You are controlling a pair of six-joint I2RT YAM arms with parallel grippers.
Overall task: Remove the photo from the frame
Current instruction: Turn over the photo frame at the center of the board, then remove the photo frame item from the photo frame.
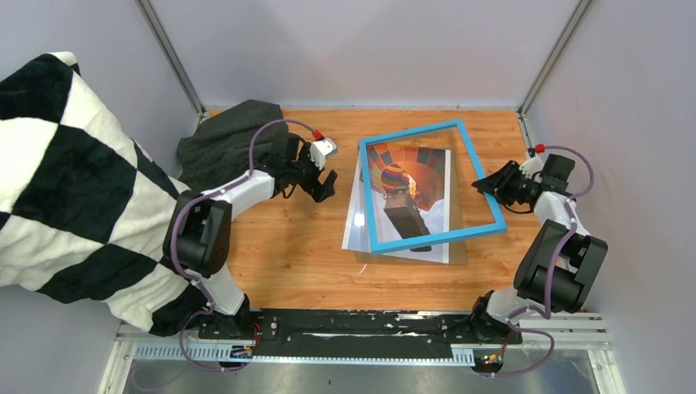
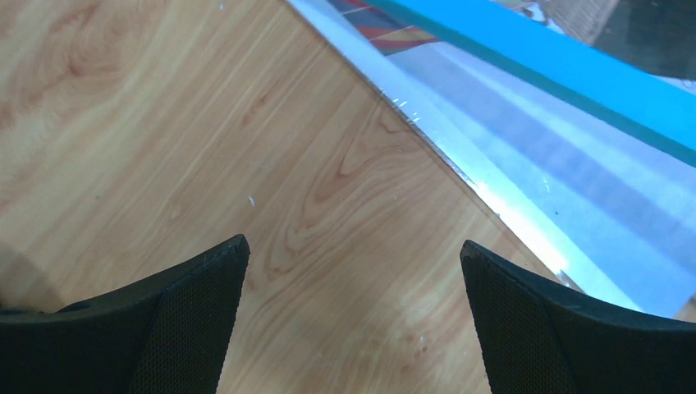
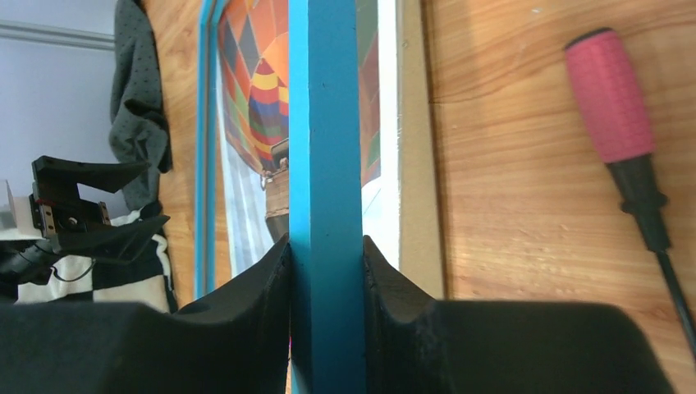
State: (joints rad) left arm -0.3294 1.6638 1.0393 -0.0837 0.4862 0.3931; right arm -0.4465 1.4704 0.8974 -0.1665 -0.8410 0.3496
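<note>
Wooden table [image 1: 279,263] carries the photo [image 1: 354,223] flat near its centre, the frame [image 1: 414,133] tilted above it — the right gripper [image 3: 327,250] clamps the frame's right edge, the left gripper [image 1: 322,182] stands wide apart, empty.

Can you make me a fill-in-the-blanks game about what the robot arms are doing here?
1. The right gripper is pinching the edge of the ____ frame.
2. The left gripper hangs above the table with its jaws wide ____.
3. The photo shows a hot-air ____.
4. The screwdriver has a ____ handle.

Missing words: blue, open, balloon, pink.
</note>
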